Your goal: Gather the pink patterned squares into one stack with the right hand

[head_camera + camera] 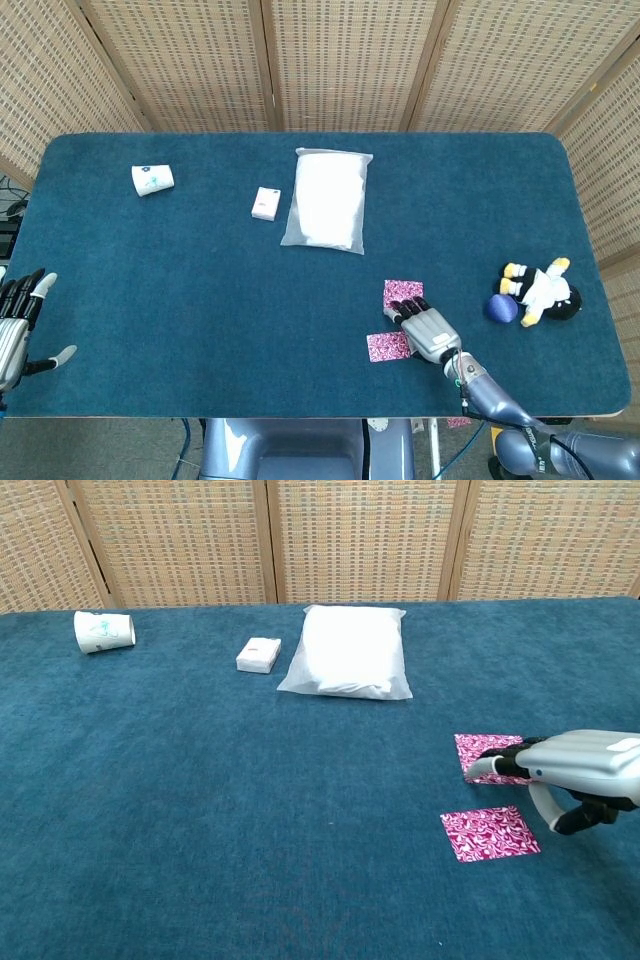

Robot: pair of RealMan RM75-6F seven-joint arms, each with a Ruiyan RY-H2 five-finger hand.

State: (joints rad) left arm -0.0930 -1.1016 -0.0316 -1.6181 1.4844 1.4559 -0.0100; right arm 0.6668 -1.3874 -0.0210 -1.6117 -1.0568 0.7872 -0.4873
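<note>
R hand (570,765) flat over far pink square (476,747), fingers apart

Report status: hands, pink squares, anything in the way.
Right hand over far pink square, fingers down on it, no clear grip. Near pink square flat, apart, unstacked. Left hand open at the table edge. Nothing between squares.

Head view: high above near edge, looking steeply down, whole blue tabletop (200,300) in frame, wicker screen (340,60) along far side. Chest view: low, near front edge, facing across toward same screen (360,540), closer, right end cropped. Shared: cup (153,180) (104,632), small box (265,203) (259,655), white bag (328,200) (348,651), right hand (430,331) (585,770). Plush toy (540,290) only from head.
</note>
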